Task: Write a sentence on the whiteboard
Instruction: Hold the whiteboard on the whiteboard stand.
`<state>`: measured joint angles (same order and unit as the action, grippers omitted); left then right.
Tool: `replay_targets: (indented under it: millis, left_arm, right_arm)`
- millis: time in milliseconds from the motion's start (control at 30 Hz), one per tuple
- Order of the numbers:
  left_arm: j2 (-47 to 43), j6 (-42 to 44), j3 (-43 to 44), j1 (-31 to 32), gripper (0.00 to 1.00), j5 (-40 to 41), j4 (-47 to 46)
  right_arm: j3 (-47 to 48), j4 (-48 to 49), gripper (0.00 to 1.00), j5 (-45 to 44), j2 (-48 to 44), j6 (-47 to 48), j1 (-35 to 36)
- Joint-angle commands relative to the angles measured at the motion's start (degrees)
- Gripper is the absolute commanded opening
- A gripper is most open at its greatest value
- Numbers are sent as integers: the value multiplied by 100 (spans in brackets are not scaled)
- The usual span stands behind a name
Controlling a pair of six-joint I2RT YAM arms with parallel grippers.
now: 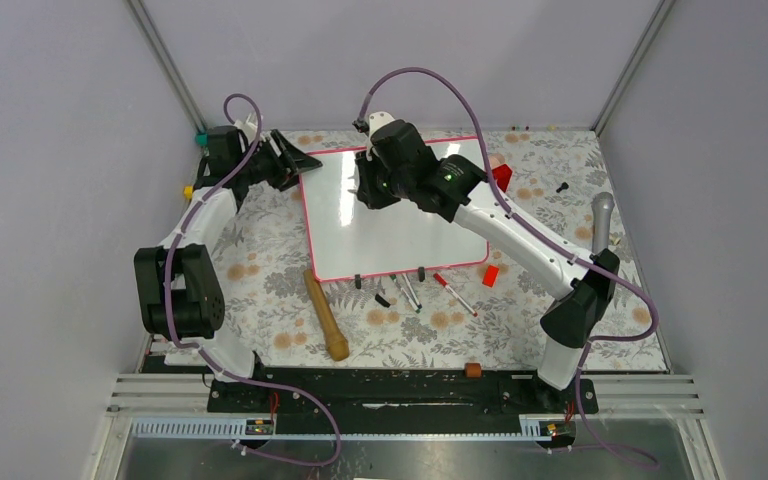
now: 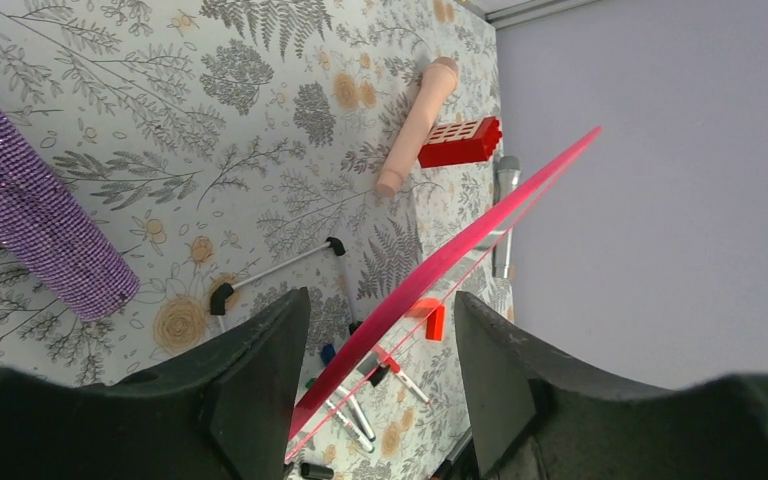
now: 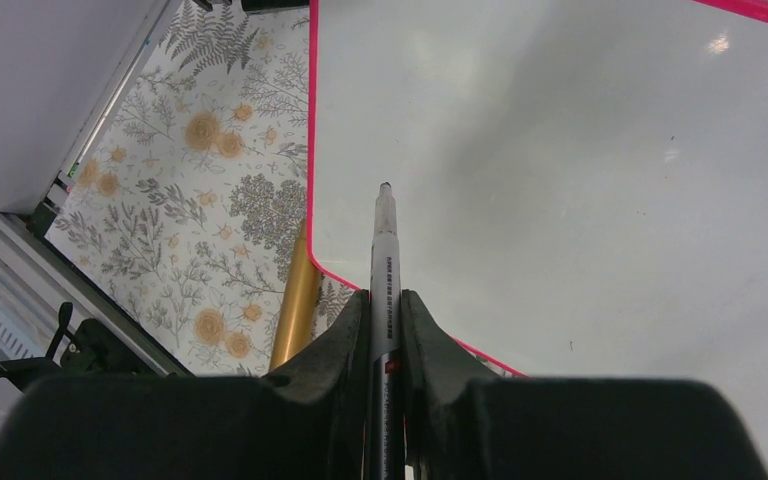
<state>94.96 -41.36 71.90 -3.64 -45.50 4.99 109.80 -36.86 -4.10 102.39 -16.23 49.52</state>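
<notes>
While right fingers [image 3: 345, 345] pinch a marker [image 3: 385, 250], its print unreadable, left fingers [image 2: 260, 365] gape astride the whiteboard [image 1: 400, 240].

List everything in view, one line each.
whiteboard: 1, white with pink frame, table centre, no writing visible
held marker: 1, white barrel, in right gripper, tip over board
loose markers: at least 2, one red-capped, by board's near edge
wooden stick: 1, tan, near-left of board
red blocks: 2, right of board
grey cylinder: 1, table's right edge
tablecloth: 1, floral, under everything
left gripper: 1, black, open, astride board's far-left corner
right gripper: 1, black, shut on held marker
</notes>
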Motion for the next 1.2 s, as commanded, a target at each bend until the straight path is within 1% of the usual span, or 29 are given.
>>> replay_targets:
  millis: [0,167,367,667,800,867,967,1067,1167]
  left_arm:
    - [-142,250,142,7,56,170,26]
    - [-265,384,-90,13,53,175,-151]
    - [-405,44,-399,13,54,108,-777]
    - [-500,3,-349,12,57,-84,-605]
    - [-641,-95,-425,4,64,-131,-519]
    - [-727,-309,-521,-48,66,-124,-508]
    - [-899,-642,-848,-146,67,-160,-752]
    - [-1034,-738,-1058,-196,67,-113,-858]
    - [-1086,-705,-1161,-197,67,-121,-733]
  right_arm:
    - [184,34,0,-261,-133,200,58]
    - [146,30,0,-446,-184,302,60]
    - [164,39,0,-435,-145,291,58]
    - [241,-14,0,-383,-53,258,58]
    - [430,-102,0,-429,35,263,58]
    - [487,-105,0,-429,72,259,58]
    - [596,-112,0,-390,148,239,58]
    - [819,-228,0,-357,304,228,66]
    - [1051,-343,0,-346,438,236,75]
